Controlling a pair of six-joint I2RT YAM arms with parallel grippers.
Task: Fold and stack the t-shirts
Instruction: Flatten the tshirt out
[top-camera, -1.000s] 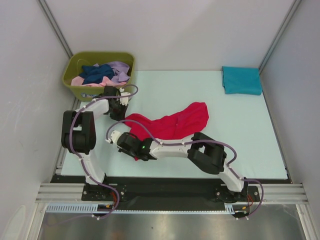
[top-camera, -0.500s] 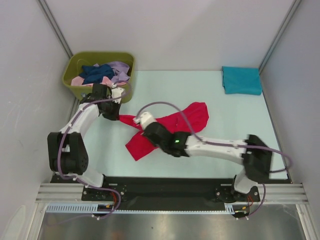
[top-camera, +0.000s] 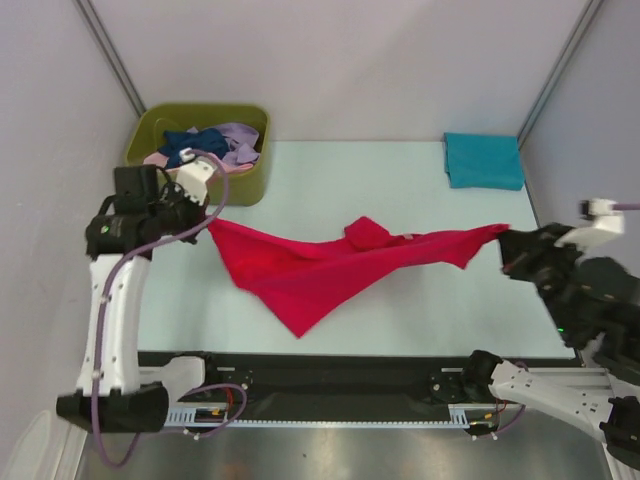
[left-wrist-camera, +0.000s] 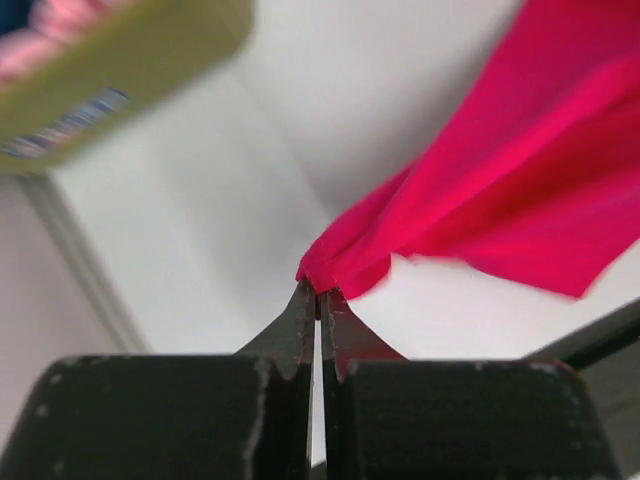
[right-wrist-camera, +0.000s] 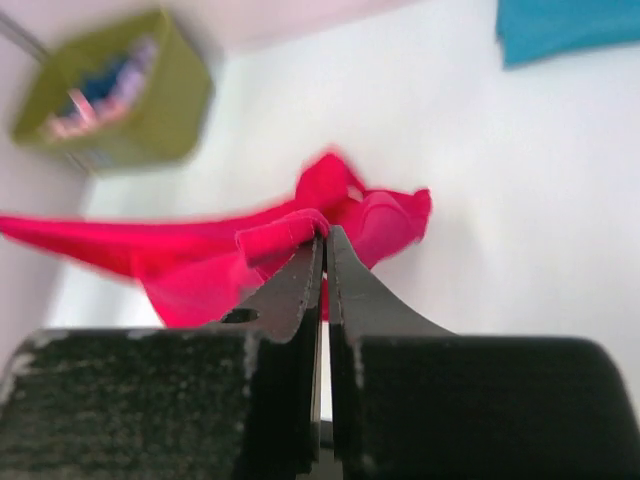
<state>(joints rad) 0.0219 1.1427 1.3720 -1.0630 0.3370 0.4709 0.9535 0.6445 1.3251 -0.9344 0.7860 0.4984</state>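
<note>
The bright red t-shirt (top-camera: 310, 270) hangs stretched in the air between my two grippers, sagging to a point in the middle above the table. My left gripper (top-camera: 207, 222) is shut on its left corner, seen pinched at the fingertips in the left wrist view (left-wrist-camera: 318, 290). My right gripper (top-camera: 505, 238) is shut on its right corner, seen in the right wrist view (right-wrist-camera: 325, 232). A folded teal t-shirt (top-camera: 483, 160) lies at the table's far right corner. Navy, pink and lavender t-shirts (top-camera: 205, 146) lie crumpled in the olive-green bin.
The olive-green bin (top-camera: 253, 170) stands at the far left corner, just behind my left gripper. The pale table (top-camera: 330, 170) is walled by white panels on the left, back and right.
Both arms have lifted and swung apart, the left to the left, the right far to the right. The red t-shirt rose off the table and is pulled out wide between them.
</note>
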